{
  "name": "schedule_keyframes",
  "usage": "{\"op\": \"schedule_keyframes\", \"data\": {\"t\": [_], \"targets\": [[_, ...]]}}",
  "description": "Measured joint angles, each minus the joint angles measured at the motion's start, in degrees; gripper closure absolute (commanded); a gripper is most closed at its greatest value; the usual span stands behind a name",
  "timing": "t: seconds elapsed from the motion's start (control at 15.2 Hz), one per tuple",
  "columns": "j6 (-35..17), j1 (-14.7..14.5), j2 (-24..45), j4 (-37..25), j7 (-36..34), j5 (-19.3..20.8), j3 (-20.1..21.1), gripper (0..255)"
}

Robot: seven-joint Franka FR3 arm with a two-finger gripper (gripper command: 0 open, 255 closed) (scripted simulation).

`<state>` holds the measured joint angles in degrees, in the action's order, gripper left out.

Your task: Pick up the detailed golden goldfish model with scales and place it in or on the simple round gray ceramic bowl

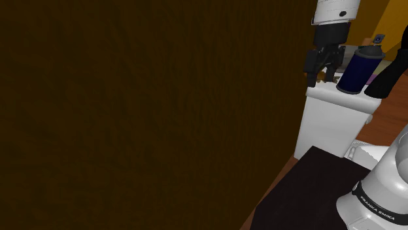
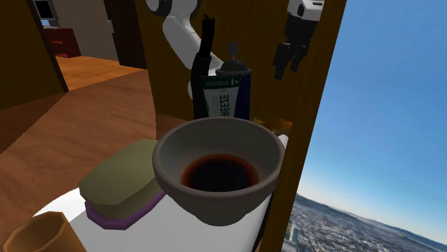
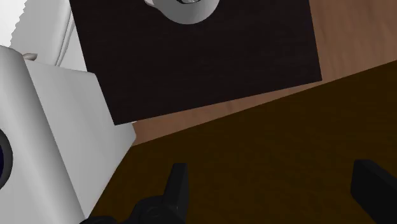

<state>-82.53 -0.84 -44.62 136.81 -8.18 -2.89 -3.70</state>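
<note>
Goldfish (image 2: 281, 123), seemingly the golden bit behind the bowl (image 2: 169, 159), lies below the wide-spread, empty pincer (image 2: 287, 69).

The arm (image 1: 392, 168) was white with rounded shells, a black band (image 1: 371, 200) lettered FRANKA EMIKA ringing one joint; the claw (image 1: 321, 77) was all black with two fingers (image 3: 179, 186)

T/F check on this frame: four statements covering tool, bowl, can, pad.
1. The tool is open and holds nothing. True.
2. Something already lies in the gray bowl. False: its dark inside holds nothing.
3. A spray can stands behind the bowl in the second exterior view. True.
4. The olive-and-purple pad lies at the bowl's right in that view. False: it lies at its left.
</note>
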Motion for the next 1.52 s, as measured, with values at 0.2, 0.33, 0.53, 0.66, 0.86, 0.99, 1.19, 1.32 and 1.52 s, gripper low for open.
{"op": "schedule_keyframes", "data": {"t": [0.2, 0.33, 0.53, 0.66, 0.86, 0.99, 1.19, 1.32, 1.52], "targets": [[-0.9, 0.2, -0.9, 0.8, 3.1, 1.5, -2.0, 0], [-2.8, 0.3, -0.8, 1.1, 7.9, 3.5, -5.1, 0], [-5.6, 0.4, -0.6, 1.1, 15.9, 6.8, -10.5, 0], [-7.6, 0.3, -0.6, 1.3, 20.9, 8.4, -13.8, 0], [-10.7, -0.3, 0.6, 0.4, 28.8, 10.5, -19.2, 0], [-13.2, -1.4, 3.2, -1.4, 34.1, 11.1, -23.3, 0], [-16.2, -3.4, 6.6, -4.4, 42.4, 11.4, -29.4, 0], [-14.8, -4.9, 7.8, -6.4, 49.6, 10.9, -32.2, 0], [-17.3, -3.8, 8.1, -5.5, 57.0, 10.0, -32.6, 0]]}}
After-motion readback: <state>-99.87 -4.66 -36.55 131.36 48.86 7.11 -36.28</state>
